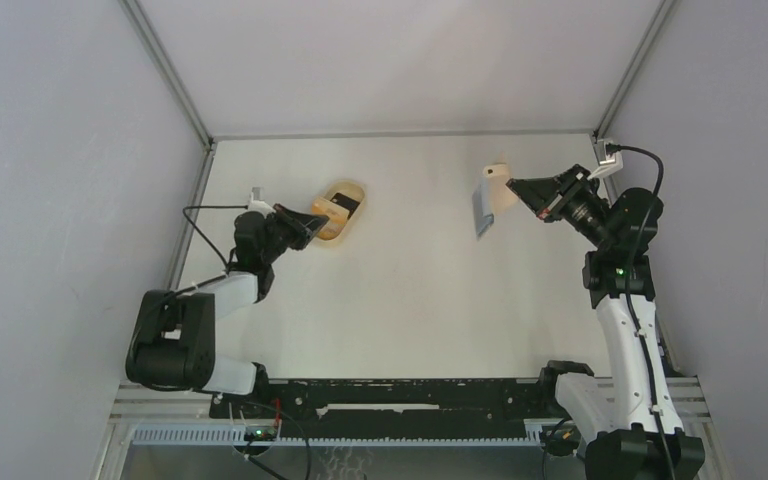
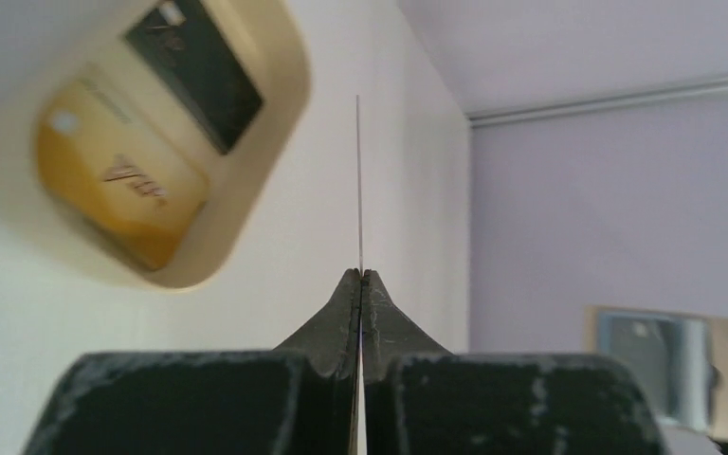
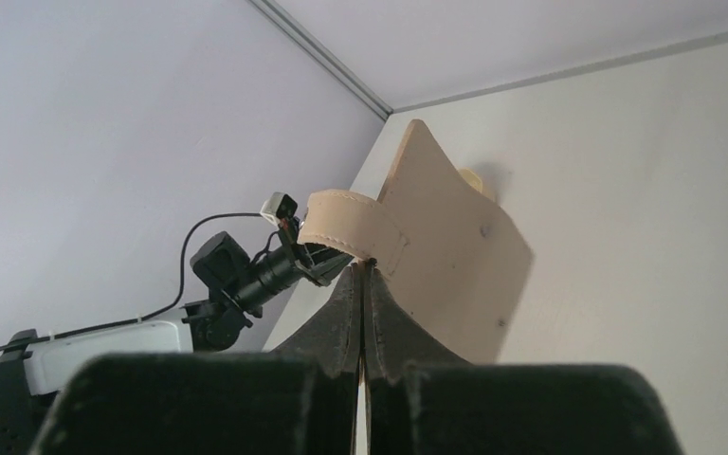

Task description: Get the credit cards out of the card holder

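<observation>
The white bench is filling the middle of the overhead view. In its upper right, the right gripper is pinching tight on the strap of the tan card holder, with light blue cards showing in it. At centre left, the left gripper is clamping a thin card, seen edge-on, so its colour cannot be told. Just beyond it an oval tray is resting on the bench, carrying a yellow card and a black card.
</observation>
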`<action>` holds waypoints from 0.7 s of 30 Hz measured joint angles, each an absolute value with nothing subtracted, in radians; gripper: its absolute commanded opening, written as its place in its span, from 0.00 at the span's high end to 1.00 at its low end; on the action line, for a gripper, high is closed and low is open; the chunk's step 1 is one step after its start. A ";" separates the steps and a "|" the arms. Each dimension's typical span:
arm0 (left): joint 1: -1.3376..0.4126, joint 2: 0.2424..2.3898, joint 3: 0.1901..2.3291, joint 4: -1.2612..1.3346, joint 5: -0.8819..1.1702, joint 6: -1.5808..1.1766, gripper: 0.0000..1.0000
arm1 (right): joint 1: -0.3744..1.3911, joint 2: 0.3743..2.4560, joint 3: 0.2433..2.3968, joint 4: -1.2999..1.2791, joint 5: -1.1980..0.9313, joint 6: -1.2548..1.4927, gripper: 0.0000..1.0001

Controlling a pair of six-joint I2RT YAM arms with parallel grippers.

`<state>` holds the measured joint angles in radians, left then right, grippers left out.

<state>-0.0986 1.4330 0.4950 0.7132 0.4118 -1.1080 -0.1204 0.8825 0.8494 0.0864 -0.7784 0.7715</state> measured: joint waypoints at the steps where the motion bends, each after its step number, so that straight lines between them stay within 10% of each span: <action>1: -0.097 1.417 0.505 0.653 0.389 -1.085 1.00 | -0.118 0.883 0.849 0.084 -0.778 0.769 1.00; 21: -0.064 1.578 0.710 0.236 0.344 -1.009 1.00 | -0.107 0.878 0.849 0.044 -0.768 0.730 1.00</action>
